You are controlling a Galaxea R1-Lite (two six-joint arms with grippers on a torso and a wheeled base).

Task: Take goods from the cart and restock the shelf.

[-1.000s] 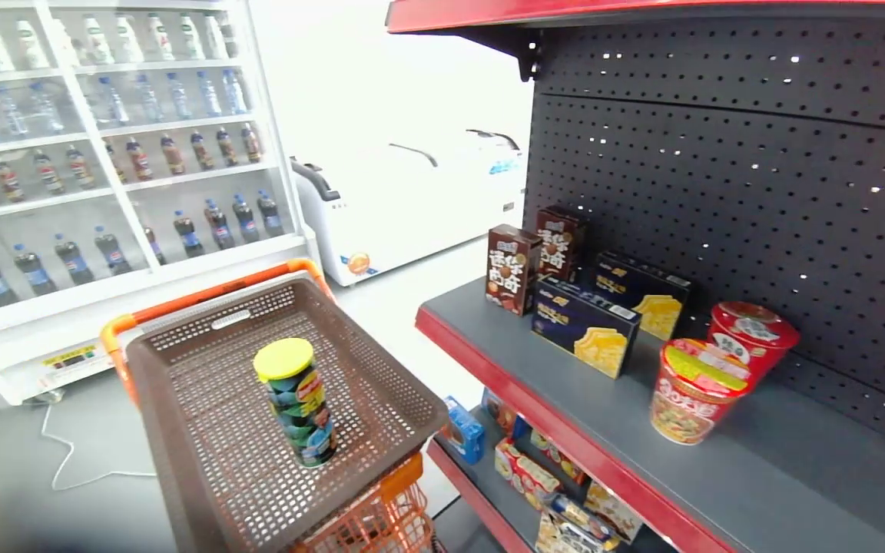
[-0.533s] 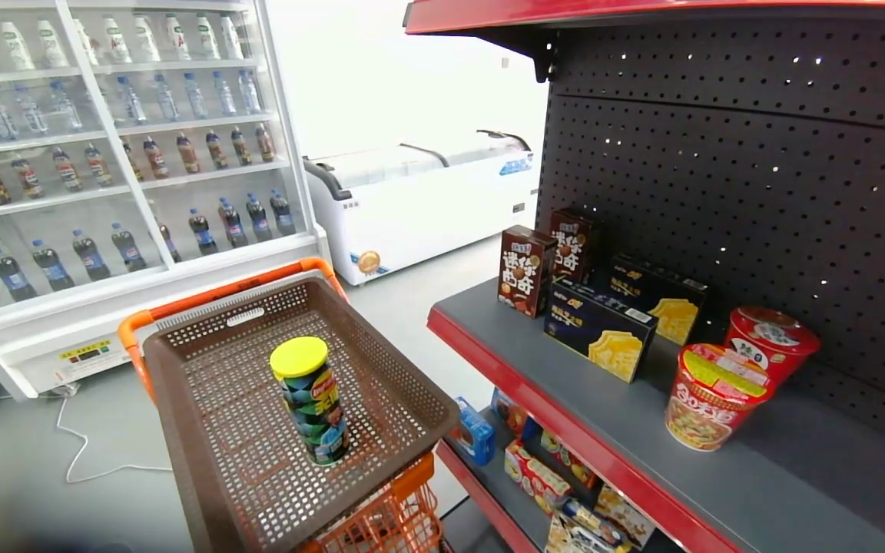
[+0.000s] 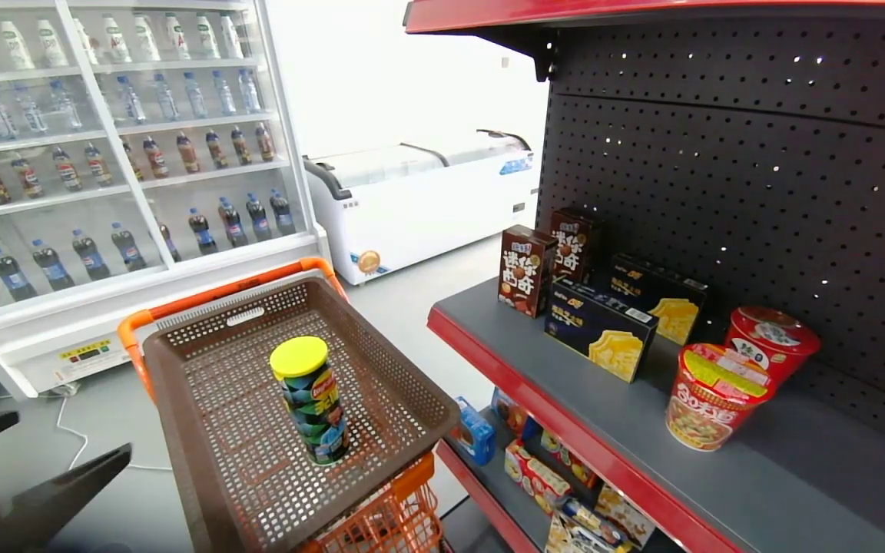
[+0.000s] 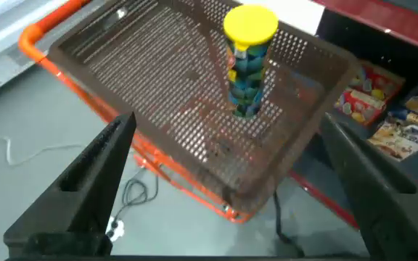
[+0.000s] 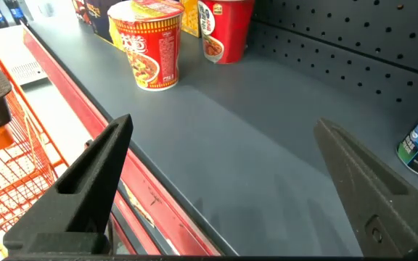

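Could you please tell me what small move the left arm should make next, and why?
Probably ease the left gripper forward toward the yellow-lidded can, which stands upright in the cart basket. The jaws are open and apart from it, nothing is held, and the shelf has bare room beside the noodle cups.

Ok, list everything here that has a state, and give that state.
can: upright in the basket, yellow lid on
basket: holds just the can
left claw: open, empty
right claw: open, empty, over the shelf
front noodle cup: upright, sealed
rear noodle cup: upright, sealed
brown boxes: upright, closed
blue boxes: on their long edge, closed
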